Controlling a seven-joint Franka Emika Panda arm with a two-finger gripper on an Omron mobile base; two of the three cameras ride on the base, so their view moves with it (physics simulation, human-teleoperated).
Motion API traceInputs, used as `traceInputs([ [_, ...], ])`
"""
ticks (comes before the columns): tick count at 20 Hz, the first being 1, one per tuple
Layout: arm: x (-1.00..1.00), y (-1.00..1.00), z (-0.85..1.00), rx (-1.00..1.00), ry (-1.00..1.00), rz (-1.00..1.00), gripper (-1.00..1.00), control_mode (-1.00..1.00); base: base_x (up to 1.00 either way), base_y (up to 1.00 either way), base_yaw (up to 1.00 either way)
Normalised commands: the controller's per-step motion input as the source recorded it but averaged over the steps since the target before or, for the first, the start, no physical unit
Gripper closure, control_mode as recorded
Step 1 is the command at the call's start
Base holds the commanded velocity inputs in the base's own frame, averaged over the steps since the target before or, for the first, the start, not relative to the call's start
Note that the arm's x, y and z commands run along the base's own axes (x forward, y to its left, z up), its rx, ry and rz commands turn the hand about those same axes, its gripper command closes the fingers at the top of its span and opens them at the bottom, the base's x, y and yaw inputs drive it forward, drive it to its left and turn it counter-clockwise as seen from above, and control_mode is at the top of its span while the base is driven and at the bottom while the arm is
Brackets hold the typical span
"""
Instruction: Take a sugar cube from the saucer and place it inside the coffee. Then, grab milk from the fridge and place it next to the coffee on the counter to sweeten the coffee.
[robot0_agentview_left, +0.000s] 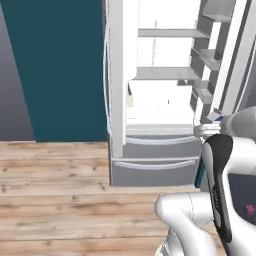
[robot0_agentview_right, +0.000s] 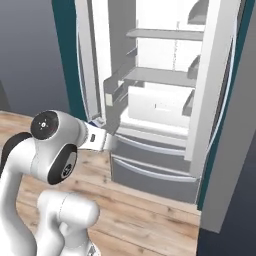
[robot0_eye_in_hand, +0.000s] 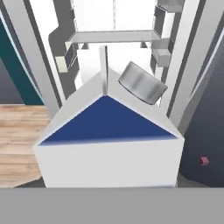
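Observation:
The milk (robot0_eye_in_hand: 107, 148), a white carton with a blue gable and a grey round cap, sits right up against the hand camera. My gripper (robot0_agentview_right: 102, 137) is shut on it, and the carton hides the fingers in the hand view. A corner of the milk (robot0_agentview_right: 97, 122) shows above the hand, and it shows again as the milk (robot0_agentview_left: 216, 117) in the left base view. It hangs above the floor in front of the open fridge (robot0_agentview_right: 165, 100), lower than the lowest shelf. The saucer, coffee and counter are out of view.
The fridge (robot0_agentview_left: 150, 75) stands with both doors swung open, white shelves inside and grey drawers (robot0_agentview_left: 155, 162) below. A small pale item (robot0_eye_in_hand: 61, 64) rests in the left door rack. Wooden floor (robot0_agentview_left: 55, 200) spreads left, with a teal wall (robot0_agentview_left: 55, 70) beside the fridge.

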Motion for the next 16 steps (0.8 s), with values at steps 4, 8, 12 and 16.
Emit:
traceInputs([
  [4,0.0,0.0,0.0,0.0,0.0,0.0,1.0,1.0,-0.83,0.46,-0.35],
  [8,0.0,0.0,0.0,0.0,0.0,0.0,1.0,1.0,-1.0,0.31,-0.58],
  [12,0.0,0.0,0.0,0.0,0.0,0.0,1.0,1.0,-1.0,0.22,-0.67],
  [16,0.0,0.0,0.0,0.0,0.0,0.0,1.0,1.0,-1.0,0.16,-0.69],
])
